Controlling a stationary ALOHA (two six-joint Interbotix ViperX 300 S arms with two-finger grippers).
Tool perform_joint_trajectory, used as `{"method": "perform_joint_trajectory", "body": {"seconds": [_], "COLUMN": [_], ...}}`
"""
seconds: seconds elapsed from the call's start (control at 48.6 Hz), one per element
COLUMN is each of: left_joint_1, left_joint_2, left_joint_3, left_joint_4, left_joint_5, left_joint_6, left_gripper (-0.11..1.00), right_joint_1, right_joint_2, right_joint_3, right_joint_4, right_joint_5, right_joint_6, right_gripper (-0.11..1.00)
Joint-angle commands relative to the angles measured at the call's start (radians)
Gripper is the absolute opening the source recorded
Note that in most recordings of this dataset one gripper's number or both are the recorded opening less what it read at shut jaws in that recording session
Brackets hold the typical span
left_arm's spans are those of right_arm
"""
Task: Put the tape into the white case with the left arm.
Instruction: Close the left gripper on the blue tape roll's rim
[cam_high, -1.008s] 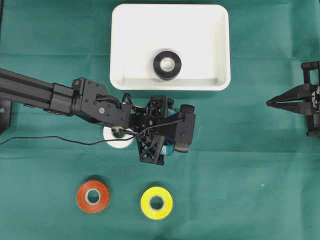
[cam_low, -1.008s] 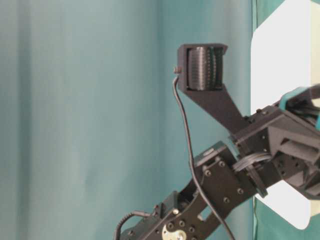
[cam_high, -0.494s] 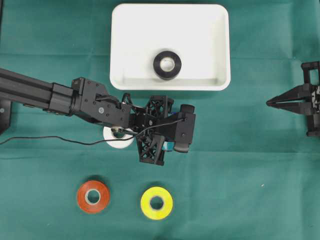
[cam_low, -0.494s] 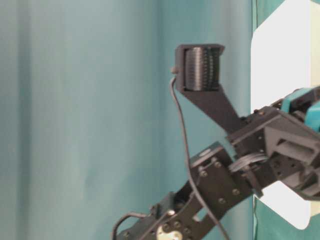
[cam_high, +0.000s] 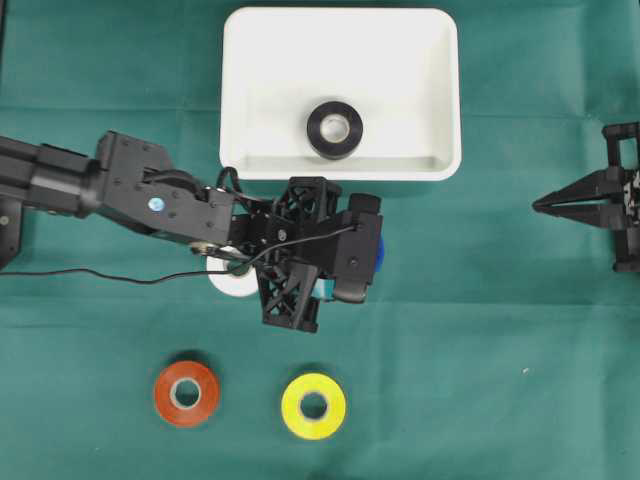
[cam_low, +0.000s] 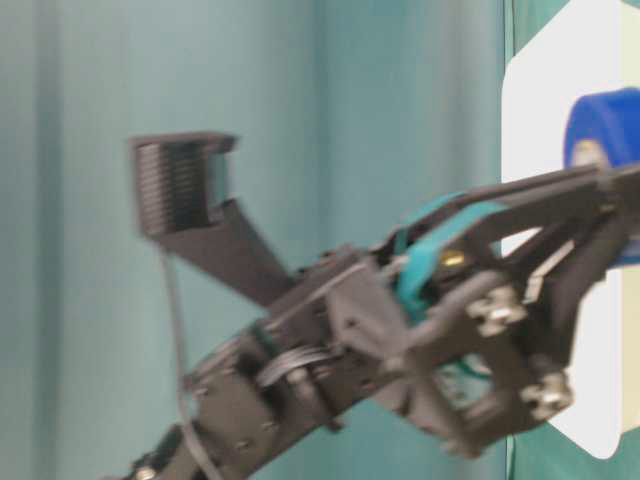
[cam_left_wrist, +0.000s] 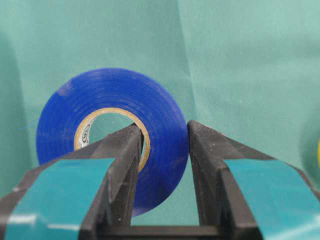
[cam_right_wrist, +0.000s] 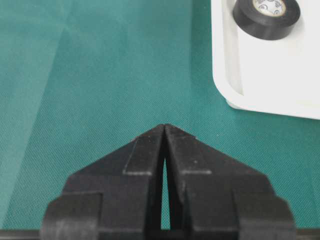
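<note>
A blue tape roll hangs above the green cloth with my left gripper shut on it, one teal-striped finger through the core and the other outside the wall. From overhead, only an edge of the blue tape roll shows beside the left gripper, just below the near rim of the white case. A black tape roll lies inside the case. In the table-level view the blue tape roll sits in front of the white case. My right gripper rests shut at the right edge.
A white tape roll lies partly under the left arm. A red roll and a yellow roll lie near the front edge. The right wrist view shows the right gripper over bare cloth, beside the case corner.
The left gripper closed on the blue tape roll and lifted it off the cloth, shifting slightly toward the case. The roll now shows in the table-level view. The right arm stayed still.
</note>
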Motion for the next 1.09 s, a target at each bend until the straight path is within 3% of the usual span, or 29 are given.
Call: {"method": "perform_joint_trajectory", "body": {"seconds": [0.0, 0.432, 1.07], "left_joint_1": [0.005, 0.121, 0.247], "left_joint_2": [-0.054, -0.006, 0.196], "left_joint_3": [-0.017, -0.041, -0.272], "left_joint_4": [0.002, 0.002, 0.002], "left_joint_5": [0.009, -0.009, -0.018], "left_joint_6": [0.014, 0.149, 0.273], "left_gripper": [0.27, 0.27, 0.27], "right_joint_1": [0.000, 0.000, 0.000], "right_joint_2": [0.006, 0.006, 0.003], "right_joint_3": [-0.012, -0.012, -0.012], "right_joint_4": [-0.002, -0.002, -0.002], "right_joint_5": [-0.008, -0.008, -0.008], "right_joint_6": [0.002, 0.002, 0.002], "right_gripper": [-0.09, -0.09, -0.09]}}
